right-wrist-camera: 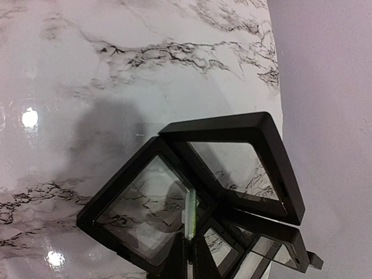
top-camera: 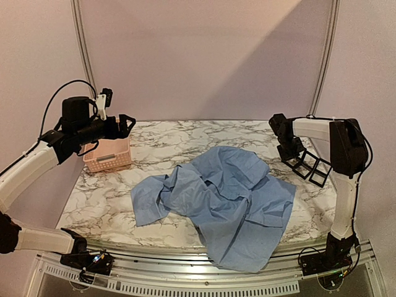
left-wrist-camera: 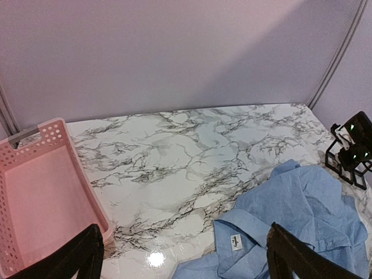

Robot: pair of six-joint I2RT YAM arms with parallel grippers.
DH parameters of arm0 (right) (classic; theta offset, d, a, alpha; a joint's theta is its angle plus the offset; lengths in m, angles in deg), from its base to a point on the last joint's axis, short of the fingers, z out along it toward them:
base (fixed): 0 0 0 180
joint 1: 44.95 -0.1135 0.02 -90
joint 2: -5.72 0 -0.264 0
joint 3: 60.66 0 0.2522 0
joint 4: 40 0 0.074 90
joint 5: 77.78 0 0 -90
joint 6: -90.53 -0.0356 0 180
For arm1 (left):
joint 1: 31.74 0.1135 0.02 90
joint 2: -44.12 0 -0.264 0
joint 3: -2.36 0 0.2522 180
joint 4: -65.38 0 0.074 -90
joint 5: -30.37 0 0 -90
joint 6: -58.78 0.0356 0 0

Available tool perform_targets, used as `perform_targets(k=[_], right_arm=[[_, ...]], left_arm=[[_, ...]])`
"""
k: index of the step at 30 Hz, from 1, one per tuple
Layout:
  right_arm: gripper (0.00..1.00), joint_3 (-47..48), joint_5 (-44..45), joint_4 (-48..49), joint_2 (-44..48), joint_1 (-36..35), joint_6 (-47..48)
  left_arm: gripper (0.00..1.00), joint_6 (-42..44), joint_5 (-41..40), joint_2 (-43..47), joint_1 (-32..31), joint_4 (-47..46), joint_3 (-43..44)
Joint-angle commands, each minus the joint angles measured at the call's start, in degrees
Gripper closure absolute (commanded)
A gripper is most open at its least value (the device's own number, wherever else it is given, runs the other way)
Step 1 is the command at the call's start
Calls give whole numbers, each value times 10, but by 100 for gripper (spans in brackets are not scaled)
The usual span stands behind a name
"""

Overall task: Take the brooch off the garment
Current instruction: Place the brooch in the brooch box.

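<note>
Marble surface (top-camera: pixel 161 139), blue garment (top-camera: pixel 229 198) crumpled mid-frame; brooch visible in right claw. Left claw (left-wrist-camera: pixel 185 256) wide open, raised at upper left by pink basket (top-camera: pixel 108 158). Right claw (top-camera: pixel 289 150) closed, by black frames (top-camera: pixel 309 166) at right. Likely placing step; next needs the brooch released at the black frames.

The garment (top-camera: pixel 216 198) is a light blue shirt of thin cloth, lying crumpled and loosely spread on the marble table (top-camera: pixel 167 139), from the middle toward the near right. Folds and creases run across it, and its lowest part hangs over the table's near edge. The left wrist view shows its collar (left-wrist-camera: pixel 224 229) turned open, with a small white label (left-wrist-camera: pixel 235 241) inside.
</note>
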State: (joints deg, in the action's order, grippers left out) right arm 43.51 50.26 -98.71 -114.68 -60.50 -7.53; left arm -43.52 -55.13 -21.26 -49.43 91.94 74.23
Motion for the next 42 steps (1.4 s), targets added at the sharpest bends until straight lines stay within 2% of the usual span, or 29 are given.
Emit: perform_targets(k=[1,20,31,35,42], right_arm=[[99,16,-2,-4,-20,4,-10],[86,18,-27,-16,-33,3,-35],[70,18,-67,-13,-5,4,-36],[57,6,-110,14,20,3,-31],[47,-12,-206,57,95,4,-28]], left_arm=[[3,-5,5,-6,6,4,-9],[3,-6,7,-9,6,5,-10],[3,-5,8,-12,6,5,-10],[3,-6,12,-15,6,4,-11],[4,-13,43,-32,5,-5,-10]])
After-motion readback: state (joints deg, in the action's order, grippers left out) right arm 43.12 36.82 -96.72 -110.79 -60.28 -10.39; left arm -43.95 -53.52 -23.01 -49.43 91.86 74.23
